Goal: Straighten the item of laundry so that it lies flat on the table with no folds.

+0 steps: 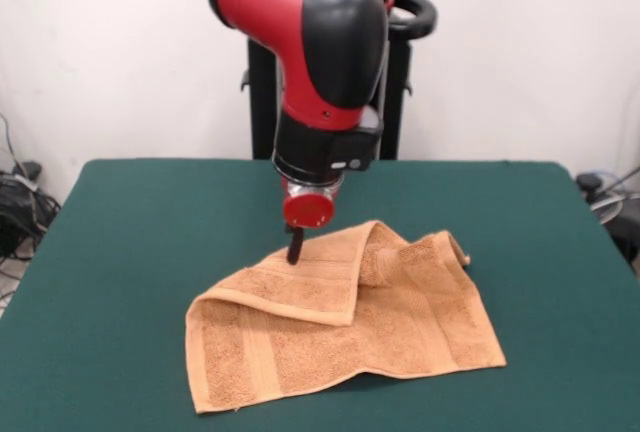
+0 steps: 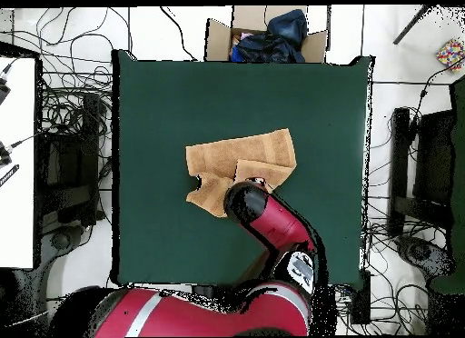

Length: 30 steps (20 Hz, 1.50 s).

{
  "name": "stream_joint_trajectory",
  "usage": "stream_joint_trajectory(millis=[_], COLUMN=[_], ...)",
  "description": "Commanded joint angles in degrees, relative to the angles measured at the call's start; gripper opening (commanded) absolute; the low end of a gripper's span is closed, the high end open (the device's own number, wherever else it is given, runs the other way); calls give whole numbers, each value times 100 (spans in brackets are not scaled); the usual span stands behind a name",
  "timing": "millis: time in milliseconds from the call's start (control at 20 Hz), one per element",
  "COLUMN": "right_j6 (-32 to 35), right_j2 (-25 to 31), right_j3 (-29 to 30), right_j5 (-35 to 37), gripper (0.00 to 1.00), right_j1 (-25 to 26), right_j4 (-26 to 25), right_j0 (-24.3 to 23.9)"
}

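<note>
The item of laundry (image 1: 380, 322), an orange-tan towel, lies on the green table (image 1: 150, 222) toward its front middle. Its far left part is folded over onto itself, and a rumpled ridge stands near the far right corner. My gripper (image 1: 295, 247) hangs straight down from the red and black arm, its dark tip at the far edge of the folded flap. In the overhead view the towel (image 2: 241, 157) lies mid-table (image 2: 182, 98), and the arm's wrist covers its near edge and hides the gripper.
A cardboard box (image 2: 263, 34) holding dark cloth sits just past the table's far edge in the overhead view. Cables (image 2: 73, 125) crowd the floor on both sides of the table. Broad green surface surrounds the towel on every side.
</note>
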Motion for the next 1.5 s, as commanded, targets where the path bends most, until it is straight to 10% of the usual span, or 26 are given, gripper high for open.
stream_joint_trajectory(millis=[50,1500], right_j6=[581,508], right_j2=[369,-80], right_j3=[-250,-1339], right_j5=[-342,21], gripper=[100,100], right_j1=[454,853], right_j4=[-164,-45], right_j0=[33,-214])
